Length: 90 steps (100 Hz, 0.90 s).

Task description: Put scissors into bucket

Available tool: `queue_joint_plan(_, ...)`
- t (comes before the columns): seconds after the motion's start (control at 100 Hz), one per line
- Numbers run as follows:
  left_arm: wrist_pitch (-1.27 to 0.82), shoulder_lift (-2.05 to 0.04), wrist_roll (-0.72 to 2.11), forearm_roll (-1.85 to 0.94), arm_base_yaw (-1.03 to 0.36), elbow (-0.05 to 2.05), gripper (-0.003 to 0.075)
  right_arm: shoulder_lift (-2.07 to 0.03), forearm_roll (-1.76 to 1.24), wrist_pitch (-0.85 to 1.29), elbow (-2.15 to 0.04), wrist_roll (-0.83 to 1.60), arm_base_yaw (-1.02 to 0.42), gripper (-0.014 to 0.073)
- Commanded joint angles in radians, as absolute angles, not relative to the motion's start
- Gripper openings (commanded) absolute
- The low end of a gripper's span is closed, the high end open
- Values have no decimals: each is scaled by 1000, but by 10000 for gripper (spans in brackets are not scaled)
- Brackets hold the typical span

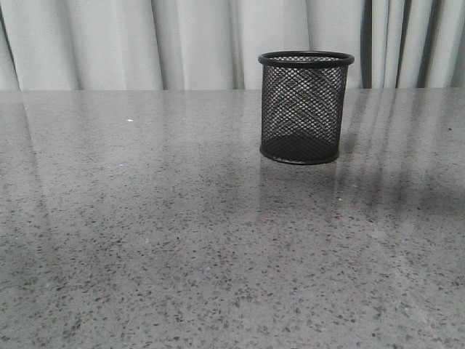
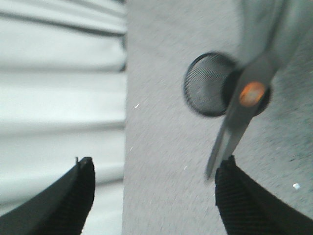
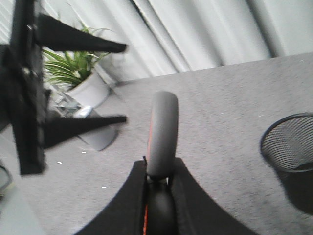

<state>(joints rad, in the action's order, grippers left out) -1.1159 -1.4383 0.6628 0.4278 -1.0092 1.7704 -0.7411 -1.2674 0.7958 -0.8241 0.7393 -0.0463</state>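
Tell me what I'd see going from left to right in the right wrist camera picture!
Black gripper of the other arm with its jaws open → potted plant → scissors handle pinched in this arm's jaws → bucket at the far right edge.

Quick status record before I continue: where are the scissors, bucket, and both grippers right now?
scissors: held by a handle loop in the right gripper; blades show blurred in the left wrist view
bucket: upright on the grey speckled table, right of centre towards the far edge; looks empty
left gripper: open, holding nothing, fingers spread wide
right gripper: shut on the scissors, raised off the table
task: scissors not yet in the bucket
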Motion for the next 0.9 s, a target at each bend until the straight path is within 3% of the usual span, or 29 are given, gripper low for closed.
queue_joint_plan(0.0, -1067, -1367, 612, 455, -941, 1801, 472, -779, -1229, 756, -910, 749, -46, -60)
queue_joint_plan(0.24, -1068, -1273, 600, 375, -739, 1801, 472, -952, -898, 816, -1140, 590, -46, -45)
queue_joint_plan(0.51, -1070, -1210, 597, 330, -547, 1801, 472, -1175, -613, 1028, -1393, 431, -46, -45)
queue_joint_plan(0.89, -1070, -1188, 597, 334, -463, 1801, 472, -1356, -557, 1090, -1558, 420, -46, -45)
